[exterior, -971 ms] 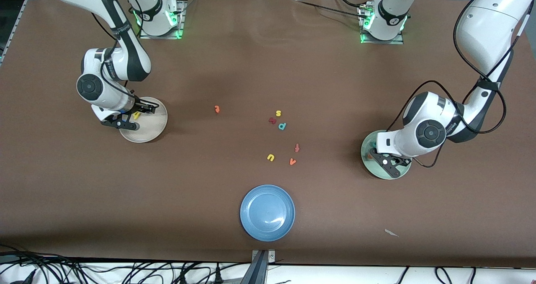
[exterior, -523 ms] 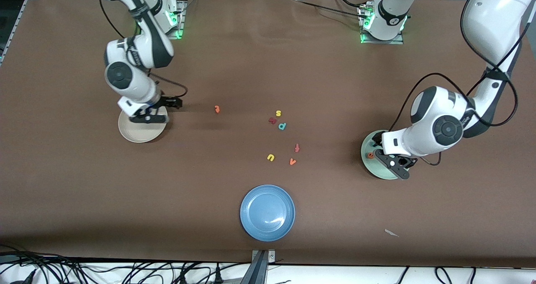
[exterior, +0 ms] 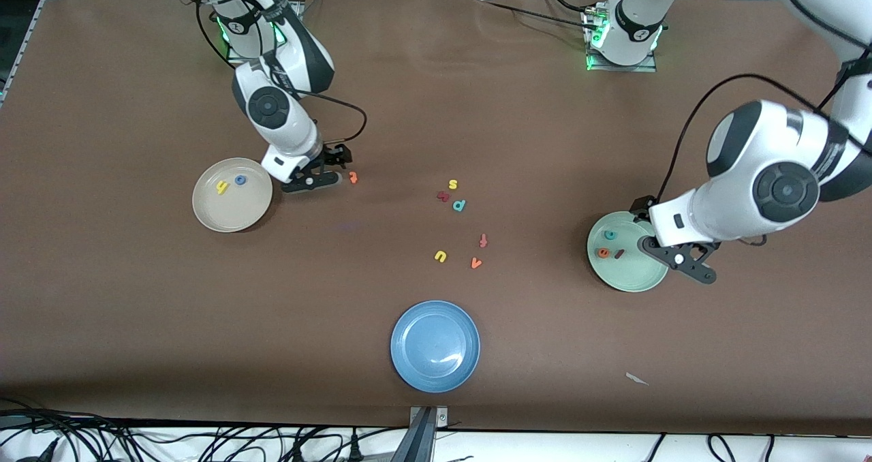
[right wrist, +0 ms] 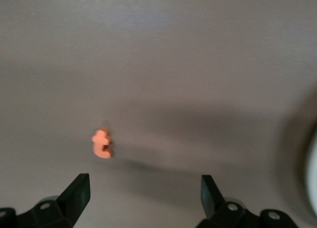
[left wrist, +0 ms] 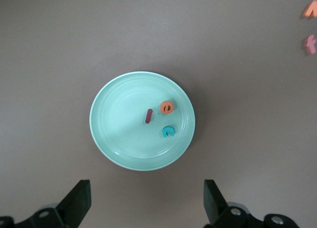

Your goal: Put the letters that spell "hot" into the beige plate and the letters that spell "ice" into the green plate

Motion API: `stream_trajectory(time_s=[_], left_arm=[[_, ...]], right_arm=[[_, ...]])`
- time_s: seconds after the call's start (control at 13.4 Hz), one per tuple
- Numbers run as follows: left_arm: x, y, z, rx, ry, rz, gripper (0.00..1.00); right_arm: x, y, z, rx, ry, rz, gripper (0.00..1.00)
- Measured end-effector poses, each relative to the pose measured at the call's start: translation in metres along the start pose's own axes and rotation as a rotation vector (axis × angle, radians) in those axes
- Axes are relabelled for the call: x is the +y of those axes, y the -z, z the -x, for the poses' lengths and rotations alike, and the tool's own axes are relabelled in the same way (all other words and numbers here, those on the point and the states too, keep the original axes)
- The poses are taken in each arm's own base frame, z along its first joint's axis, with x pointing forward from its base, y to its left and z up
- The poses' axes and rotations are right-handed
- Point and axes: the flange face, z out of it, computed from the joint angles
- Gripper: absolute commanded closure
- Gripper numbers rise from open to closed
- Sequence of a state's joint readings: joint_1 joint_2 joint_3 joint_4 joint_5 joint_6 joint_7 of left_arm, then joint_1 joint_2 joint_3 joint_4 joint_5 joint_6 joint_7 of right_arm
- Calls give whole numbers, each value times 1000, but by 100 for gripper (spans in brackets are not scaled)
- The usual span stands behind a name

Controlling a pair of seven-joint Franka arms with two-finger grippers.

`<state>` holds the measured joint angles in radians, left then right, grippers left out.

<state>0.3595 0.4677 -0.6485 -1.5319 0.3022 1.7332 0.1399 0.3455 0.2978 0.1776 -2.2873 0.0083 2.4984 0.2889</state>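
Note:
The beige plate (exterior: 228, 215) holds a yellow h (exterior: 221, 188) and a blue o (exterior: 240, 180). The orange t (exterior: 353, 177) lies on the table beside that plate, toward the middle. My right gripper (exterior: 325, 169) hovers open next to the t (right wrist: 101, 144), which lies just ahead of the open right gripper (right wrist: 143, 193). The green plate (exterior: 630, 274) holds a teal c (exterior: 610, 235), an orange e (exterior: 603, 252) and a dark red i (exterior: 619, 253). My left gripper (exterior: 664, 240) hangs open and empty over that plate's rim (left wrist: 124, 139).
A blue plate (exterior: 434, 346) sits near the front edge. Loose letters lie mid-table: yellow s (exterior: 452, 185), a dark red letter (exterior: 443, 195), teal p (exterior: 459, 205), orange f (exterior: 483, 240), yellow u (exterior: 441, 256), orange v (exterior: 476, 263). A paper scrap (exterior: 637, 379) lies nearer the front.
Both grippers opened and left their plates. The right arm swung from the beige plate to the orange t. The left arm rose and drew back, uncovering the c, e and i.

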Motion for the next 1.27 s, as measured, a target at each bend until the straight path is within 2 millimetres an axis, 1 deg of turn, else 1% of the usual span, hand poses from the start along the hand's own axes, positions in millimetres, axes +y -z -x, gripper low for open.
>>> stream_trajectory(time_s=[0.15, 0.3, 0.37, 0.45, 0.52, 0.67, 0.75, 0.82, 0.9, 0.97, 1.05, 1.2, 1.27], left_arm=[[10, 29, 10, 20, 69, 2, 0], [12, 53, 21, 43, 105, 4, 0], [11, 63, 27, 49, 119, -1, 0], [5, 75, 32, 60, 136, -12, 0], [-5, 86, 38, 79, 161, -21, 0], [-31, 107, 51, 121, 229, 13, 0], [-45, 114, 60, 139, 272, 51, 0], [-59, 118, 69, 151, 309, 74, 0], [-68, 122, 77, 158, 336, 75, 0], [-74, 127, 83, 166, 355, 68, 0], [-74, 134, 88, 172, 364, 58, 0], [-60, 148, 99, 174, 365, 37, 0], [-49, 152, 106, 168, 374, 25, 0]], right_arm=[[-13, -15, 2, 3, 14, -6, 1], [-25, -24, 4, 13, 25, -12, 1], [-28, -28, 4, 20, 28, -16, 2], [-30, -32, 4, 22, 29, -18, 5], [-31, -34, 5, 21, 26, -18, 6], [-36, -38, 5, 32, 11, -24, 20], [-39, -41, 5, 38, -1, -28, 25], [-41, -46, 6, 38, -12, -29, 35], [-43, -48, 7, 36, -20, -30, 36], [-42, -49, 6, 37, -25, -31, 45], [-42, -48, 5, 38, -28, -31, 55], [-42, -48, 5, 40, -31, -31, 69], [-43, -46, 3, 43, -30, -33, 70]])
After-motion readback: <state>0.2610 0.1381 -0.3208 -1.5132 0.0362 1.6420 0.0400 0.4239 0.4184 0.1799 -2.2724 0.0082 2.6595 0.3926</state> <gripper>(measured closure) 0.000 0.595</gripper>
